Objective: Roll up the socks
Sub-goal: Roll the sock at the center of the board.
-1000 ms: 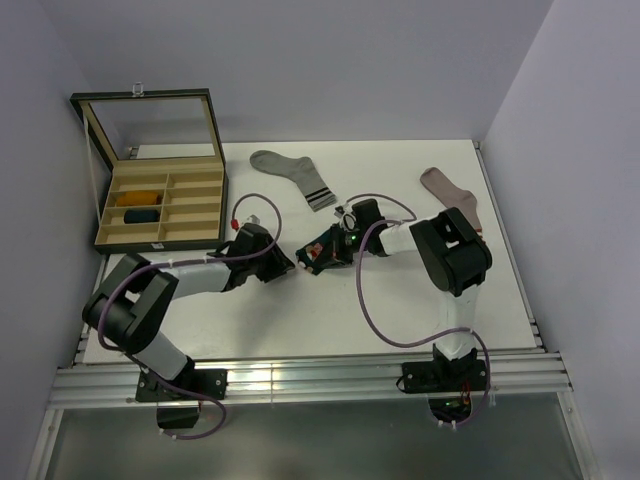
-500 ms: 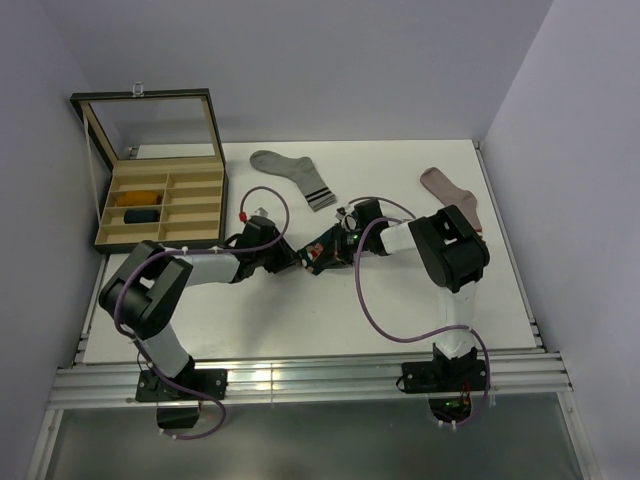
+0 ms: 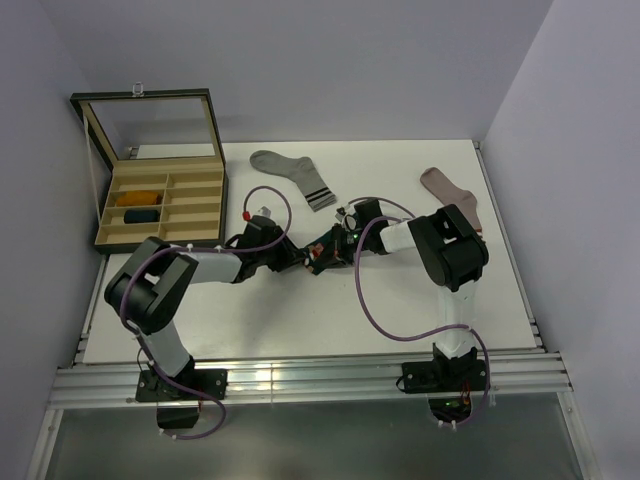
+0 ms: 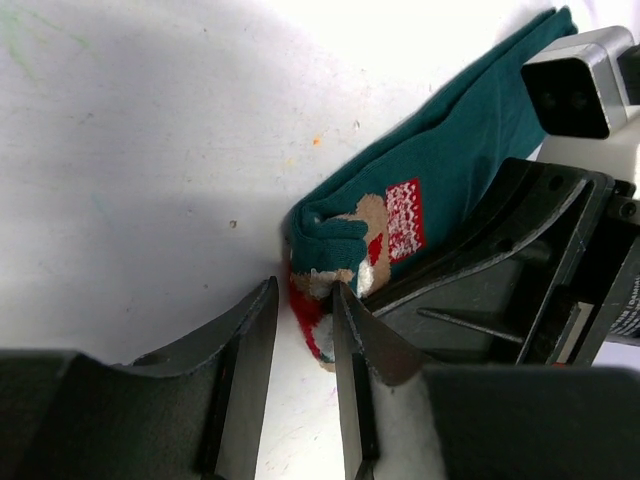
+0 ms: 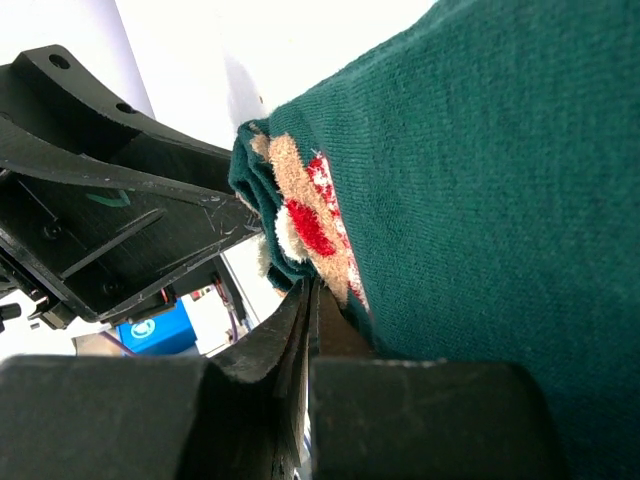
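A dark teal sock (image 4: 450, 160) with a red-white figure lies mid-table, its end folded over (image 5: 290, 215). My left gripper (image 4: 300, 305) is open with a narrow gap. The sock's red edge (image 4: 308, 310) sits right at its tips, between them and not pinched. My right gripper (image 5: 312, 288) is shut. Its fingers lie along the sock, and the tips touch the folded end. From above, the left gripper (image 3: 294, 260) and the right gripper (image 3: 330, 248) meet at the teal sock (image 3: 313, 258). A rolled mustard-orange sock (image 3: 143, 196) and a navy one (image 3: 143, 214) sit in the box.
The open compartment box (image 3: 160, 243) stands at the far left with its lid (image 3: 150, 125) raised. A grey striped sock (image 3: 293, 175) lies behind the grippers. A pinkish-beige sock (image 3: 450, 195) lies at the right, beside the right arm's elbow.
My left gripper has slid right up to the sock's folded end and its jaws have narrowed. The right gripper and the sock have stayed put.
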Robot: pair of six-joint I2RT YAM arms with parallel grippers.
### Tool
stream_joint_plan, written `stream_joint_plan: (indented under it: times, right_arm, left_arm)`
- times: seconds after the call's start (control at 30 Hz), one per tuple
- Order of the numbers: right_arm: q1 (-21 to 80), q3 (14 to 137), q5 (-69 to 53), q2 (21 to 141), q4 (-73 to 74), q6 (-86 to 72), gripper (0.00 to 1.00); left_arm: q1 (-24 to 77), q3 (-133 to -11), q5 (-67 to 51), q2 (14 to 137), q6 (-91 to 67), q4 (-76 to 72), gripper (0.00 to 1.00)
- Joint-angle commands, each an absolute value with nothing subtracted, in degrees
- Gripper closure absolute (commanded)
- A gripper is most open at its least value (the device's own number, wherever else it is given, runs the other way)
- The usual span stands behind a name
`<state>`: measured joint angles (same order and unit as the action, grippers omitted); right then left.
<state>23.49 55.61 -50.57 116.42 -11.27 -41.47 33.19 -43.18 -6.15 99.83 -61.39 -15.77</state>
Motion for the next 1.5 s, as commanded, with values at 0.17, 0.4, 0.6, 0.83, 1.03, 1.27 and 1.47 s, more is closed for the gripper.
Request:
stream_joint_plan:
  times: [0.17,0.4,0.6,0.83,1.03,1.27,1.47]
  right_arm:
    - [23.38,55.81,-45.35,119.00,-6.24,-39.20,1.00]
    - [23.55,56.25,-45.61,119.18,-5.10,-38.58,1.00]
    - [23.47,56.69,-45.62,119.79,-4.05,-37.88,1.00]
    - [24.43,57.13,-40.26,114.97,-0.44,-34.11,0.91]
    - [30.22,56.96,-25.25,104.69,4.31,-29.18,0.73]
    - [38.04,53.53,-6.17,93.61,1.77,-23.04,0.60]
    - [44.12,53.61,2.45,92.63,0.18,-19.43,0.56]
  left_arm:
    - [33.22,-45.00,-3.43,103.70,-62.40,-11.08,0.65]
    - [33.22,-46.67,-0.44,105.73,-63.37,-6.77,0.65]
    - [33.31,-48.51,-0.26,108.37,-63.72,-2.91,0.68]
    - [33.58,-51.59,3.77,110.39,-63.81,4.13,0.89]
    - [33.84,-53.96,4.65,110.83,-62.58,8.96,1.00]
    - [34.28,-55.81,7.20,107.32,-60.91,14.50,1.00]
    - [34.37,-55.90,8.35,104.15,-60.47,18.27,1.00]
